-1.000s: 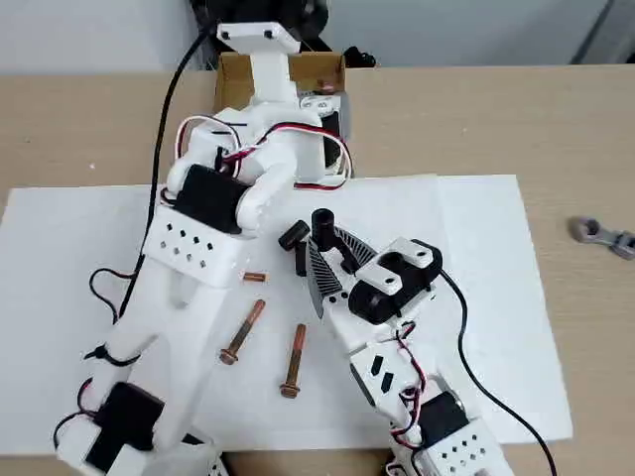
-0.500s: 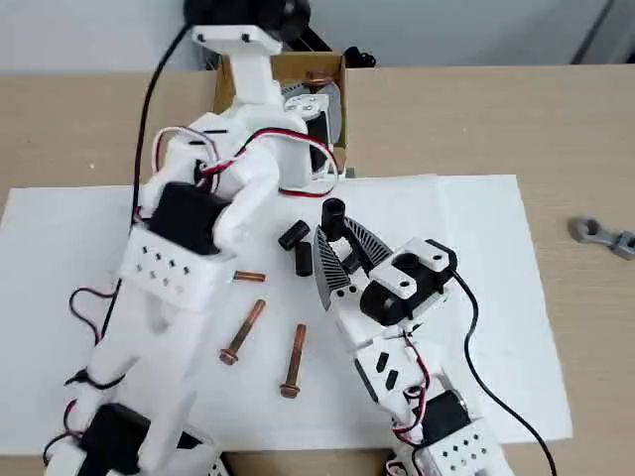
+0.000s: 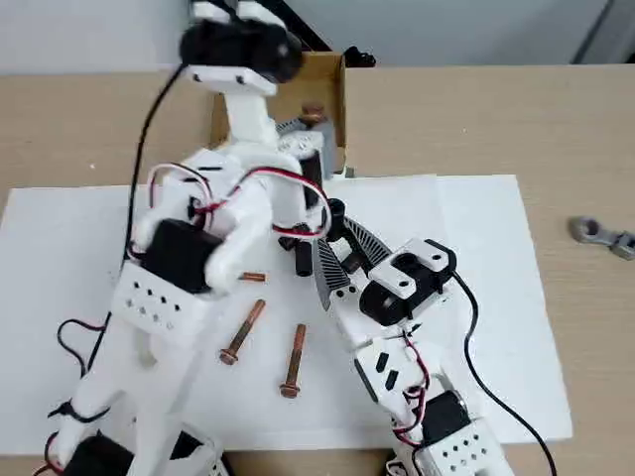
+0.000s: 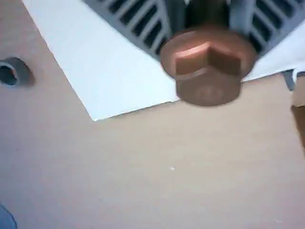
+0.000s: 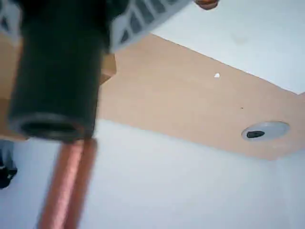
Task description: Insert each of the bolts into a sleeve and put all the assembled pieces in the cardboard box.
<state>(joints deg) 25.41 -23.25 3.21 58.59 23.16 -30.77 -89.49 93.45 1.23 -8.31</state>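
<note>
My left gripper [image 3: 306, 129] has drawn back from the cardboard box [image 3: 332, 74] toward my right one. It is clamped on a bolt [image 4: 207, 67], hex head facing its wrist camera. My right gripper [image 3: 335, 226] grasps a black sleeve [image 5: 57, 71] just beside it, over the white sheet [image 3: 476, 258]. The bolt's long axis runs toward the sleeve's mouth; its tip looks beside the opening, not inside.

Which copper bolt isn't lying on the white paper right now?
The bolt gripped in the left claw, held up near the cardboard box. The other three bolts lie flat on the white paper.
</note>
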